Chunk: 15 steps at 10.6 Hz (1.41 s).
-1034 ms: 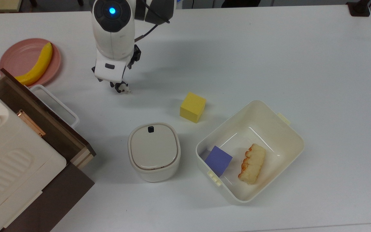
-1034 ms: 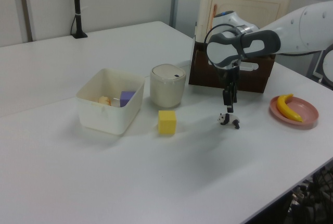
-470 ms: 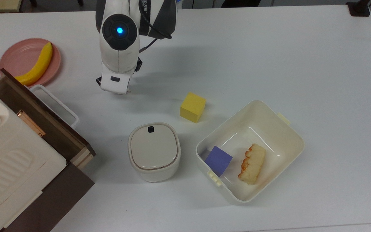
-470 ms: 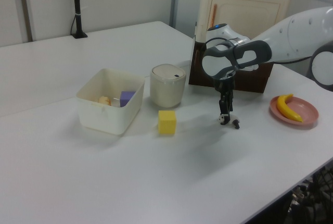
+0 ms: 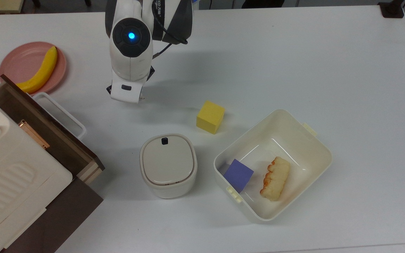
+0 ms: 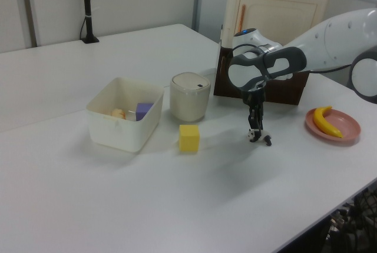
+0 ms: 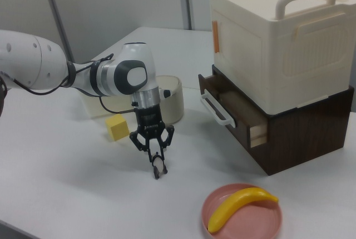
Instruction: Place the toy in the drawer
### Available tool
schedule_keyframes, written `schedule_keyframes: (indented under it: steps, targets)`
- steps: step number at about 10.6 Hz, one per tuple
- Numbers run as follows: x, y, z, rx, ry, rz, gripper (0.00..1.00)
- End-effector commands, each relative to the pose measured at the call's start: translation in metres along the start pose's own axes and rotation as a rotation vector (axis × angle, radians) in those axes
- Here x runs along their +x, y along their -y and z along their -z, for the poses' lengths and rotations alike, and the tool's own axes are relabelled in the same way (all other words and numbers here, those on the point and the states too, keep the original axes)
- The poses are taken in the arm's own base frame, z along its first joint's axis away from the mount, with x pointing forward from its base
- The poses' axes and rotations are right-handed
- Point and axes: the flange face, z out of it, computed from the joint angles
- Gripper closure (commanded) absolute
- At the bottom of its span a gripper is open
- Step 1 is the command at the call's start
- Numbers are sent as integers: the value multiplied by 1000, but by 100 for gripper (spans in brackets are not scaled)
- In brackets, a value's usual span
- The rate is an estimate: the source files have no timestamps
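In the top view the arm's white wrist housing [image 5: 127, 79] hides the toy and the fingertips beneath it. Left of that housing, the drawer [image 5: 44, 124] lies partly under the cream box [image 5: 9, 168], itself cut off by the edge.

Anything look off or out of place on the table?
Nothing stands out. The pincer is down at the toy on the table. The drawer is open, the banana lies on its plate, and the purple cube and bread sit in the tub. No spills or damage.
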Motion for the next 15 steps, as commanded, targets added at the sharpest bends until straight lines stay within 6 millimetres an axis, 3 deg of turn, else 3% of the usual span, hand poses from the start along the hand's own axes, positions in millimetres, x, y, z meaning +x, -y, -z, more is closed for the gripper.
schedule_keyframes:
  steps: [1,3,5,7,10,12,13,15]
  targets:
    - [-2,1,7,-30,-15,32,88]
    - [-7,-5,24,-41,-42,32,99]
    - [-14,-18,46,-60,-80,6,100]
    - [-22,-33,91,-64,-191,-53,100]
    - [-40,-55,180,-138,-371,-130,100]
    - [-55,-64,221,-221,-426,-134,100]
    - [-63,-76,238,-288,-491,-159,100]
    - [-75,-98,248,-414,-566,-193,100]
